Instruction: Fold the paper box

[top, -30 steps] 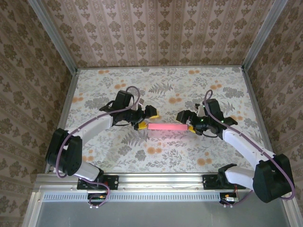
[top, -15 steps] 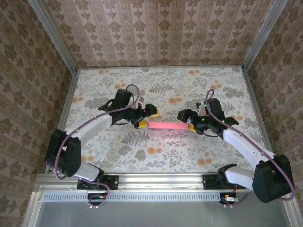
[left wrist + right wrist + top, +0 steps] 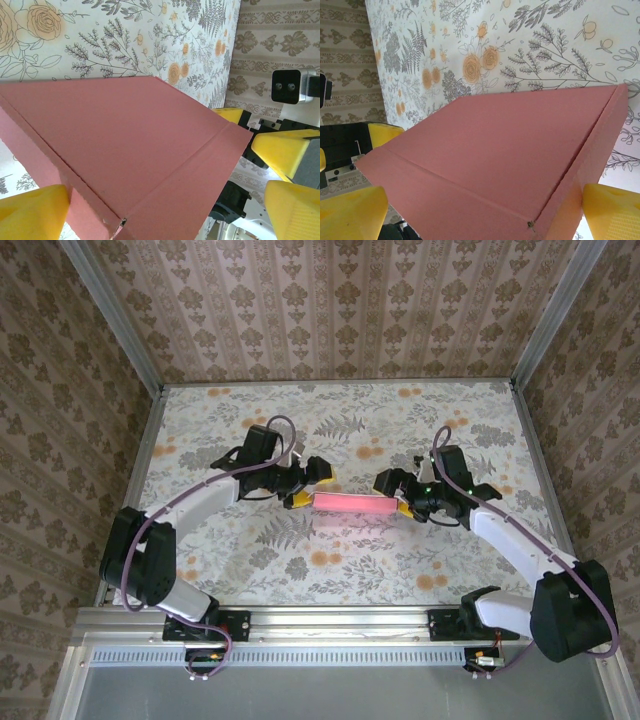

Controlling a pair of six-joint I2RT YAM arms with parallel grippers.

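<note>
The paper box point(image 3: 355, 505), salmon-pink and folded shut, shows as a narrow strip in the top view, at the middle of the floral table point(image 3: 330, 410). My left gripper point(image 3: 309, 487) straddles its left end and my right gripper point(image 3: 393, 494) its right end. In the left wrist view the box's broad creased face point(image 3: 130, 140) spans the space between my yellow fingers point(image 3: 32, 212), jaws wide. The right wrist view shows the same: the pink face point(image 3: 505, 145) lies between the yellow fingers point(image 3: 612, 210), one pad right beside the box's side wall. Both grippers stand open around the box.
Patterned walls close the table in at the back and sides. A metal rail point(image 3: 330, 618) runs along the near edge by the arm bases. Bare tabletop lies behind and in front of the box.
The box and both grippers have stayed in almost the same place. The jaws have stayed equally wide.
</note>
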